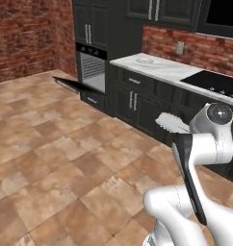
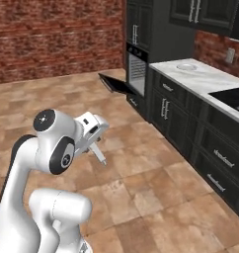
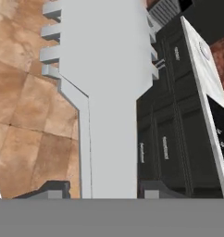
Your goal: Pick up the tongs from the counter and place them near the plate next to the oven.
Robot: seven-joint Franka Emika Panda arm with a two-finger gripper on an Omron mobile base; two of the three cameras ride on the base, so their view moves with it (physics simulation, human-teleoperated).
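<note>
My gripper [image 3: 104, 192] is shut on the tongs [image 3: 104, 92], slim light-grey metal whose wide toothed end rises up the middle of the hand view. From the right base view the gripper [image 2: 93, 141] holds the tongs [image 2: 98, 153] above the tiled floor. In the left base view their scalloped end [image 1: 170, 122] sticks out from behind my arm. The small pale plate [image 1: 145, 60] [image 2: 186, 65] lies on the marble worktop [image 1: 166, 71] beside the oven [image 1: 92, 69] [image 2: 137, 69], well ahead of the gripper. The counter the tongs came from is out of view.
The oven door [image 1: 72, 85] [image 2: 116, 84] hangs open over the floor. Dark base cabinets [image 2: 200, 133] run under the worktop. A black cooktop [image 1: 217, 84] is set into it to the right. Brown floor tiles [image 1: 51, 158] stretch to the left.
</note>
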